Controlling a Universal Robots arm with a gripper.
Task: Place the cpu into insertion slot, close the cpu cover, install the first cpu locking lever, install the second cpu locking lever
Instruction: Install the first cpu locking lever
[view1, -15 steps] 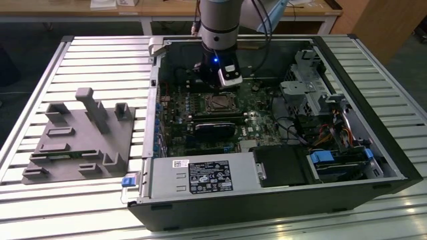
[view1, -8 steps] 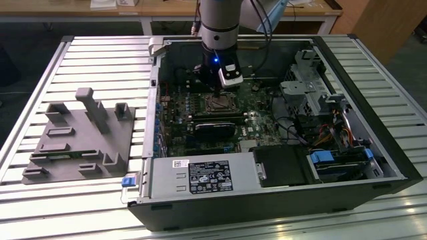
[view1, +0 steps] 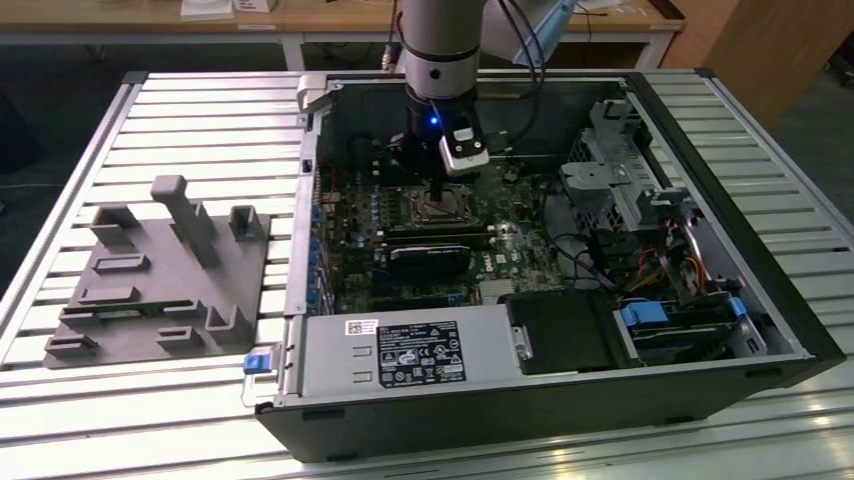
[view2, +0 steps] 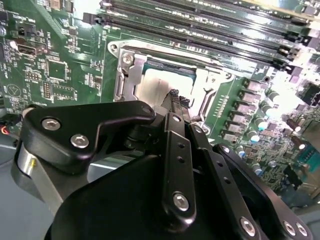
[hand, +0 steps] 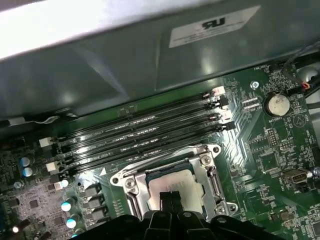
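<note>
Hovering over the socket: gripper w/ fingertips pressed together, nothing between them, tips right at the cpu top; can't tell if touching. Cpu sits inside the insertion slot, pale top visible thru the window of the cpu cover, which lies flat down over it. Same in both wrist views. Memory slots run just beside the socket on green motherboard. Exterior view: arm reaches straight down into open pc case, mid-board. Grey fixture tray sits on the slatted table, at the exterior view's left of case.
</note>
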